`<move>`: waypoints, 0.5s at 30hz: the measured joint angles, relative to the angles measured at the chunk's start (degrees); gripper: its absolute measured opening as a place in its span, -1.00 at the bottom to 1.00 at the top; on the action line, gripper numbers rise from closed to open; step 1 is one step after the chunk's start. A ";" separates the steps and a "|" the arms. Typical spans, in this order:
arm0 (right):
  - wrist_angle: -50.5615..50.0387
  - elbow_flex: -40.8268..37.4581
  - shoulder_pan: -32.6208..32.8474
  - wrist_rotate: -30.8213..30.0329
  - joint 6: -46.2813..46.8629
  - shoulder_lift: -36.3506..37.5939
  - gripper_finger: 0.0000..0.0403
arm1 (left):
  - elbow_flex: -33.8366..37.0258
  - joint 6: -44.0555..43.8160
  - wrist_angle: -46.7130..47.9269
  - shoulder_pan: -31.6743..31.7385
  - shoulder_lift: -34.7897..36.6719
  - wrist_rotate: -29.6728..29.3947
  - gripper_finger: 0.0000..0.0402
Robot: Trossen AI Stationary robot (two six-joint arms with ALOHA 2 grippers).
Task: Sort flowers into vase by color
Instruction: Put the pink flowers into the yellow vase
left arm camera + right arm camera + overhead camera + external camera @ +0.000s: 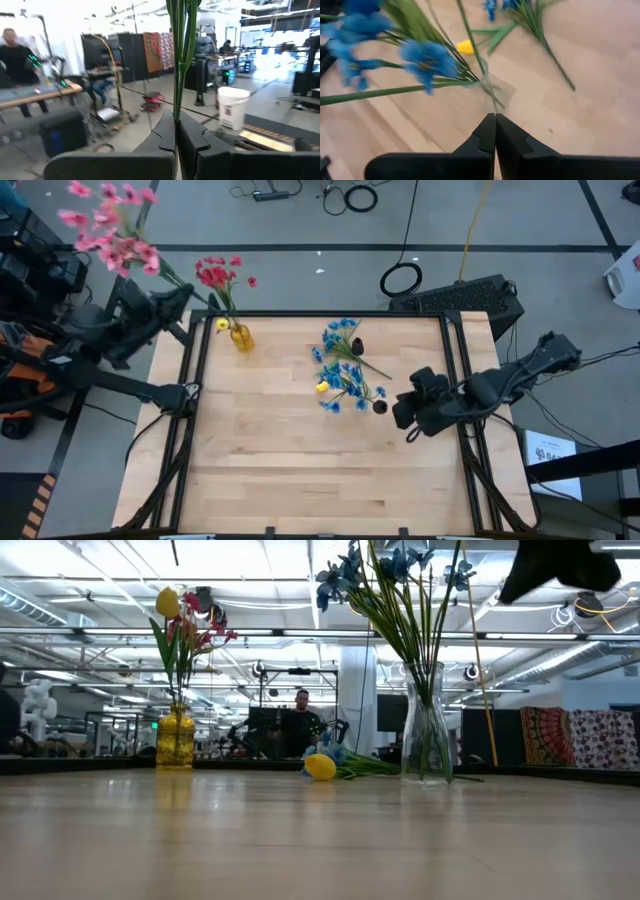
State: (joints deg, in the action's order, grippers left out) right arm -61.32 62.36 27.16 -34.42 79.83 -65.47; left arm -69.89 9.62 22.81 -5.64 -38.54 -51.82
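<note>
Closed right gripper (495,116) is hovering empty above blue flowers (345,370).
Left gripper (176,122) is clamping pink flowers (112,235); they need a vase.

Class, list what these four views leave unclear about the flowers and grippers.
- High view: whether the right gripper touches a dark bud; too small.
- Left wrist view: the held green stems lose their blooms past the frame's edge.
- Low view: the right gripper behind its fingers; edge cuts it.
</note>
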 joint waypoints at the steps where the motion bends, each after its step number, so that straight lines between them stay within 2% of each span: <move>1: 1.82 -1.54 0.00 -0.01 1.37 0.01 -1.00 | -0.46 1.41 -0.02 1.43 0.00 0.95 -1.00; 8: 13.56 -7.35 -0.66 -2.80 3.68 0.02 -1.00 | -0.96 5.58 0.72 11.56 -0.22 10.31 -1.00; 15: 14.85 -7.23 -2.77 -3.18 3.54 0.02 -1.00 | -0.67 1.22 4.25 20.49 -4.95 16.35 -1.00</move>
State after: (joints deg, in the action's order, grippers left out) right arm -46.48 55.13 24.38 -37.60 83.37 -65.45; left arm -70.56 10.84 27.05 14.86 -43.49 -35.47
